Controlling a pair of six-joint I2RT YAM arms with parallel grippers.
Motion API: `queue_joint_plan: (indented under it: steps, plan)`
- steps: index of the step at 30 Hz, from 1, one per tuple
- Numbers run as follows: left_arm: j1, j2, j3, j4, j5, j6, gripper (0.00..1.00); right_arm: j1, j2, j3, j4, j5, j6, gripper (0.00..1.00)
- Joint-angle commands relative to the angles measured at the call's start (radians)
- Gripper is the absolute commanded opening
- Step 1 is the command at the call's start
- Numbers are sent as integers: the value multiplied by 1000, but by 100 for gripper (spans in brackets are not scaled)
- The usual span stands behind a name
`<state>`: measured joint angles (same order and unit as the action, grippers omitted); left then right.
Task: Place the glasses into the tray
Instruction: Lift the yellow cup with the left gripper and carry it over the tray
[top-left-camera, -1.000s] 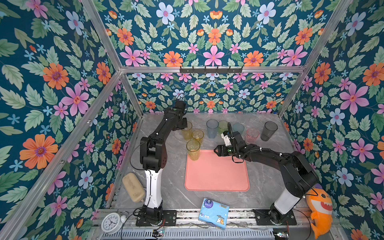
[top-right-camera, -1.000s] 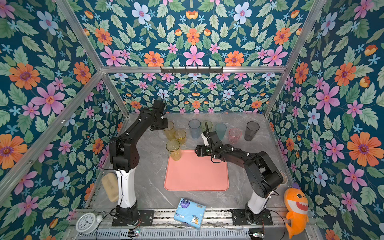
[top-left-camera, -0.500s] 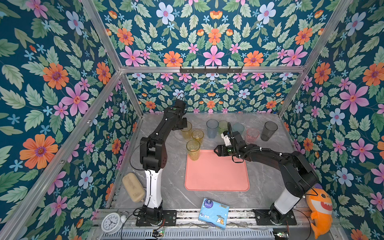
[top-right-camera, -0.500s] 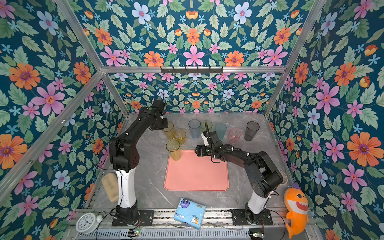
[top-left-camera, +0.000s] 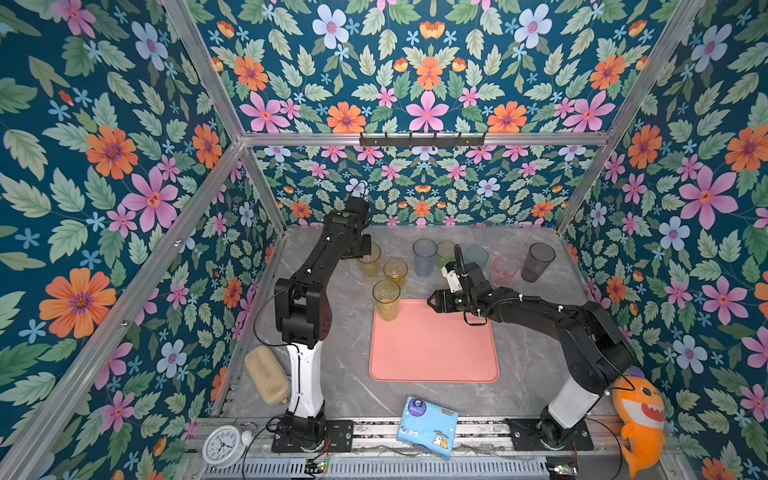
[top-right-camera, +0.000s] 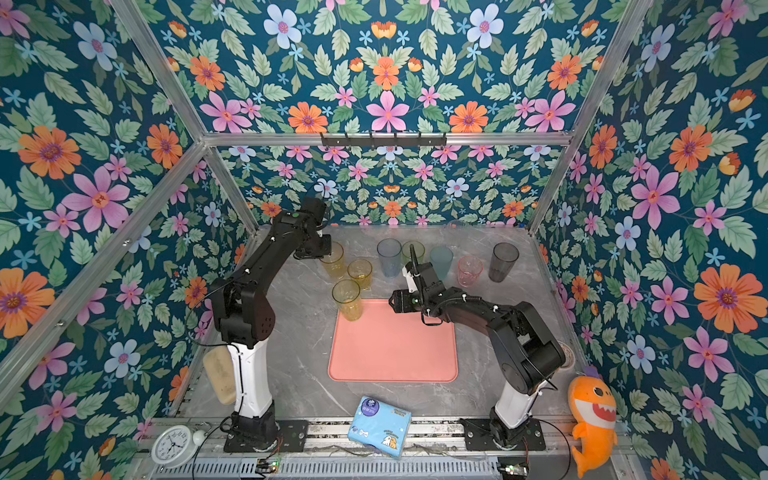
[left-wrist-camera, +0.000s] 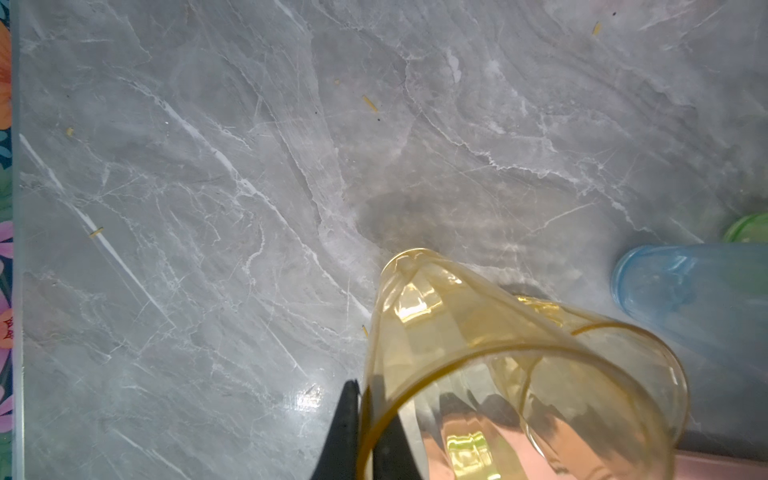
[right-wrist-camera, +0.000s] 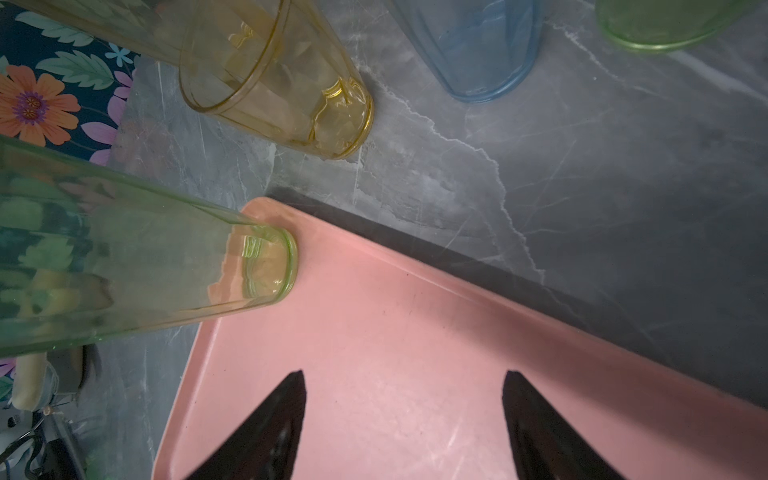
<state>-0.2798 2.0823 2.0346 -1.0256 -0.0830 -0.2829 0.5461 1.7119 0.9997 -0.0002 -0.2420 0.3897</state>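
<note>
My left gripper (top-left-camera: 362, 253) (left-wrist-camera: 363, 386) is shut on the rim of a tall yellow glass (top-left-camera: 369, 261) (left-wrist-camera: 498, 353) at the back left, one finger outside the wall and one inside. Its base is down at the grey table. A yellow-green glass (top-left-camera: 386, 299) (right-wrist-camera: 145, 270) stands in the far left corner of the salmon-pink tray (top-left-camera: 434, 357) (right-wrist-camera: 374, 332). My right gripper (top-left-camera: 432, 300) (right-wrist-camera: 404, 374) hangs open and empty over the tray's far edge. Behind it stand a short amber glass (top-left-camera: 395, 270), and blue-grey (top-left-camera: 424, 257), green (top-left-camera: 445, 250), teal (top-left-camera: 476, 255), pink (top-left-camera: 504, 270) and smoky dark (top-left-camera: 538, 262) glasses.
A light-blue tissue packet (top-left-camera: 428, 426) lies at the front edge. A beige sponge (top-left-camera: 266, 376) leans by the left arm's base, with a white clock (top-left-camera: 220, 446) in front of it. An orange shark toy (top-left-camera: 640, 424) sits at the front right. Floral walls enclose three sides.
My left gripper has closed the last bit onto the yellow glass's rim. The left arm has shifted slightly left with the glass; the right arm has not visibly moved, and the right gripper stays open.
</note>
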Motion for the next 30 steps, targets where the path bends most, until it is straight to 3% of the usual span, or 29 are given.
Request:
queue_joint_plan:
  steps: [1,30]
  plan:
    - [2,-38,-9,-23,-24,11,0,0,0,7,-6,3,4,76]
    - [3,-478,-329,-136,-11,-11,0,0,-8,8,-29,7,-2,76]
